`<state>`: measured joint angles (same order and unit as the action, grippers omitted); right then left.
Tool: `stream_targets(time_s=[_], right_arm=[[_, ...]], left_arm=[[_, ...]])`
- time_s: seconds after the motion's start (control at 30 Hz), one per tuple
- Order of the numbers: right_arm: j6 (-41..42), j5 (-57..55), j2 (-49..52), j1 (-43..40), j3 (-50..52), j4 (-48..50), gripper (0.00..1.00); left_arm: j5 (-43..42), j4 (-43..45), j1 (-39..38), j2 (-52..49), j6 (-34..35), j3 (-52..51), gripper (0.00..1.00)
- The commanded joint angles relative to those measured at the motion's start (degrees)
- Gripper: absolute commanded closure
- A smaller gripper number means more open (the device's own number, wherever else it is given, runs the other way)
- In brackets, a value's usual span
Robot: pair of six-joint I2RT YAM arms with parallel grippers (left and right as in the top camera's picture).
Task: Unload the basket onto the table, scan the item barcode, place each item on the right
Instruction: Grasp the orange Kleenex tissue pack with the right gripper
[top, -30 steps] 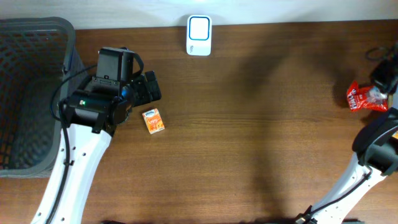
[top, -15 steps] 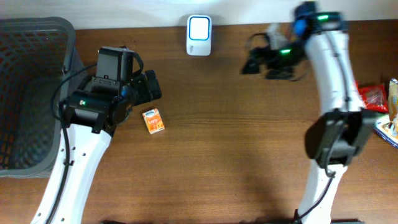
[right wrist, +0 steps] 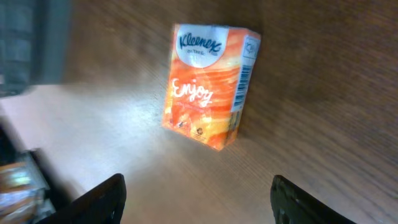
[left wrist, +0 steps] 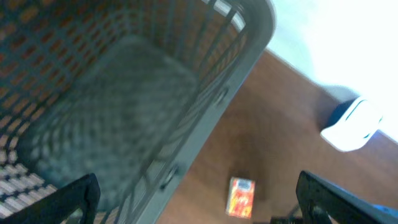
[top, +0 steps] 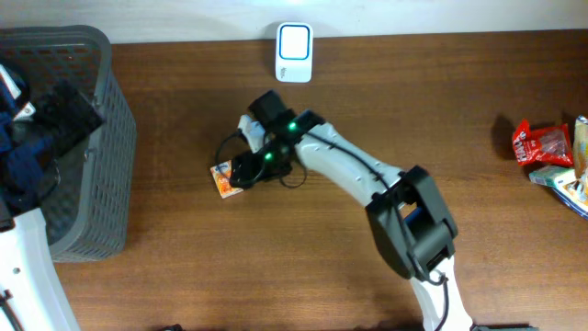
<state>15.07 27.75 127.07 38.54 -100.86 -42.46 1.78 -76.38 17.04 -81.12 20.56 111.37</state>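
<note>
- Brown wooden table (top: 367,110) fills the overhead view, with a pale strip of wall along its 12 o'clock edge.
- On bare wood lies the tissue pack (right wrist: 208,87), flat, at 8 o'clock from the right gripper (right wrist: 198,186). It sits just beyond the fingertips, not between them.
- That gripper's jaws stand apart and hold nothing.
- Over at the table's 9 o'clock side, the left gripper (left wrist: 199,186) hangs above the rim of the grey basket (top: 101,184), jaws spread wide with nothing in them.
- The pack's orange face reads "Kleenex" and "Enjoy". A barcode (right wrist: 245,74) runs along its white side, at 3 o'clock in the right wrist view.
- The white scanner (top: 294,39) stands at the 12 o'clock edge, about 1 o'clock from the pack and well apart.
- Open wood lies at 6 o'clock of the pack, and the basket wall is near at 9 o'clock.
- Red snack packets (top: 540,144) sit far off at the 3 o'clock edge.
</note>
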Motion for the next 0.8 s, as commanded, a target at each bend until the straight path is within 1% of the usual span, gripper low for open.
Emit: stream_targets(time_s=[0.0,0.03,0.1,0.17,0.2,0.27,0.4,0.43,0.53,0.57,0.6,0.63,0.7,0.73,0.77], right_arm=[[0.2,-20.3,0.0,6.3,0.2,1.5,0.29],[0.2,-28.5,0.0,8.8,0.2,3.0,0.3],[-3.1,-35.1,0.0,12.5,-0.1,5.4,0.34],[-4.9,-44.2,0.1,16.3,-0.1,9.0,0.34],[-5.9,-44.3,0.1,17.0,-0.1,9.9,0.35],[-5.3,-43.8,1.6,17.4,-0.1,11.5,0.36],[-5.4,-43.9,6.5,17.7,-0.1,11.9,0.41],[-5.4,-44.2,7.1,17.7,-0.1,11.9,0.46],[-5.2,-50.1,6.4,17.5,-0.1,10.3,0.77],[-4.2,-50.1,5.3,17.0,-0.2,9.3,0.79],[-1.5,-48.9,3.4,15.3,-1.6,6.0,0.83],[-1.0,-44.0,2.1,13.0,-3.5,2.8,0.86],[-1.0,-21.9,-0.9,3.6,-7.5,-4.3,0.87],[-1.1,-12.5,-1.2,-0.3,-8.2,-5.7,0.86],[-1.1,1.6,-1.1,-5.9,-8.2,-6.9,0.86]], left_arm=[[3.2,-1.8,0.8,0.0,-0.9,0.4,0.01],[3.2,-2.5,1.2,0.0,-0.7,0.4,0.01],[3.2,-3.8,1.3,0.0,-0.7,0.4,0.01],[3.2,-5.6,1.2,0.0,-0.7,0.4,0.01],[3.2,-5.8,1.2,0.0,-0.7,0.4,0.01],[3.2,-6.5,1.2,0.0,-0.7,0.4,0.01],[3.2,-7.3,1.2,0.0,-0.7,0.4,0.01],[3.2,-7.3,1.2,0.0,-0.7,0.4,0.01],[3.2,-7.3,1.2,0.0,-0.7,0.4,0.01],[3.2,-7.3,1.2,0.0,-0.7,0.4,0.01],[3.2,-7.3,1.2,0.0,-0.7,0.4,0.01],[3.2,-7.3,1.2,0.0,-0.7,0.4,0.01],[3.2,-7.3,1.2,0.0,-0.7,0.4,0.01],[3.2,-7.3,1.2,0.0,-0.7,0.4,0.01],[3.2,-7.3,1.2,0.0,-0.7,0.4,0.01]])
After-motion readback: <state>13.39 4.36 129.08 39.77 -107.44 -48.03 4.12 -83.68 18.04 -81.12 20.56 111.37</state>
